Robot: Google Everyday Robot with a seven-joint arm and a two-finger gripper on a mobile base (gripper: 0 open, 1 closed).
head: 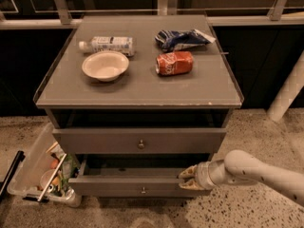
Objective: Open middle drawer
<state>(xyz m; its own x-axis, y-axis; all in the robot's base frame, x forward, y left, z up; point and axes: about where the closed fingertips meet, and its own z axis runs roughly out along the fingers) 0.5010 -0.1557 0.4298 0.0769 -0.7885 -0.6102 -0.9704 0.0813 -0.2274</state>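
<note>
Camera view: your tool [186, 177] sits at the right end of the middle drawer [118, 186], touching its front's top edge. You can't tell if it's clamped or loose. The drawer stands partway out, below the top drawer [95, 140]. A bowl [105, 65], can [175, 63] and bottle [108, 44] sit on the surface [142, 87].

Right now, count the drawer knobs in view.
2: one centred on the upper drawer front, one on the middle drawer, whose right end the gripper is at. Another may be hidden below.
</note>
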